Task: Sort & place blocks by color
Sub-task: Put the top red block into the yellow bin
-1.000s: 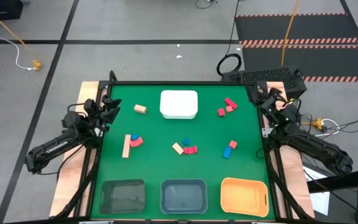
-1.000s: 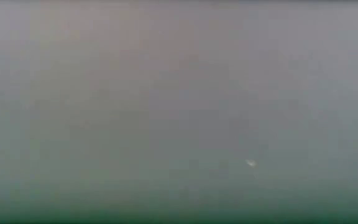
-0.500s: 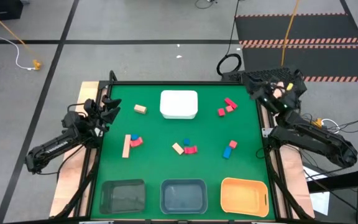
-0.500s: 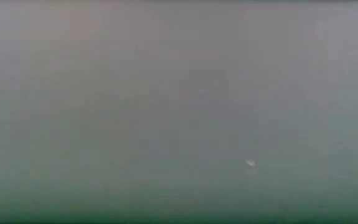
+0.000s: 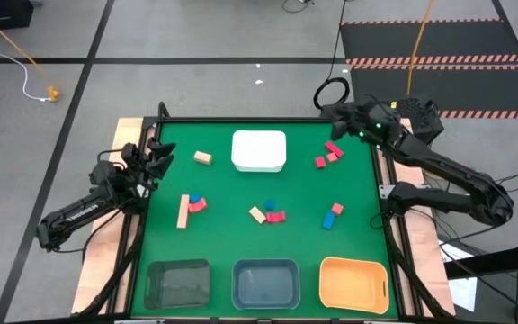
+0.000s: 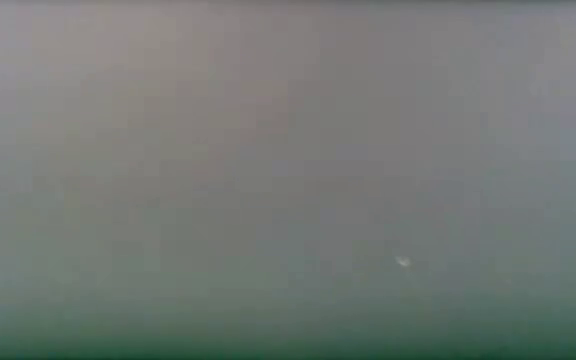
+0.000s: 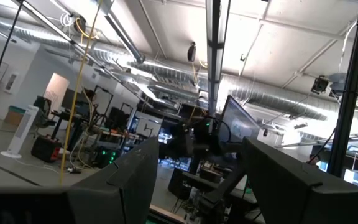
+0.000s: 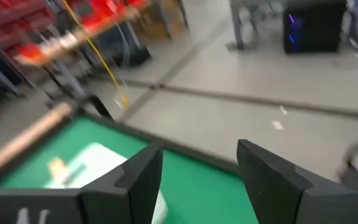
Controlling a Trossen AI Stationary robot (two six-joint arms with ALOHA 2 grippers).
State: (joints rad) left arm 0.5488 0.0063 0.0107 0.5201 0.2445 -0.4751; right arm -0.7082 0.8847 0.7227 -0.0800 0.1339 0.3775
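Note:
The blocks lie scattered on the green mat: a tan cube (image 5: 203, 157), a tan bar (image 5: 183, 211) beside red and blue pieces (image 5: 196, 203), a middle cluster (image 5: 268, 212), red blocks (image 5: 329, 153) at far right, and a red-and-blue pair (image 5: 333, 216). My left gripper (image 5: 160, 153) waits open at the table's left edge, its wrist view (image 7: 194, 180) showing only the room. My right gripper (image 5: 335, 115) hangs open over the far right corner, just beyond the red blocks. Its wrist view (image 8: 197, 180) looks toward the white tray (image 8: 92, 165) and the tan cube (image 8: 58, 167).
A white tray (image 5: 259, 150) sits at the far middle of the mat. Along the near edge stand a dark bin (image 5: 177, 283), a grey-blue bin (image 5: 265, 283) and an orange bin (image 5: 353, 283). A black frame (image 5: 241, 120) borders the mat. The low view shows only grey blur.
My right arm has swung from the table's right edge toward the far edge and then leftward. Its gripper now reaches over the far right corner and has turned toward the table's left. The blocks have stayed where they were.

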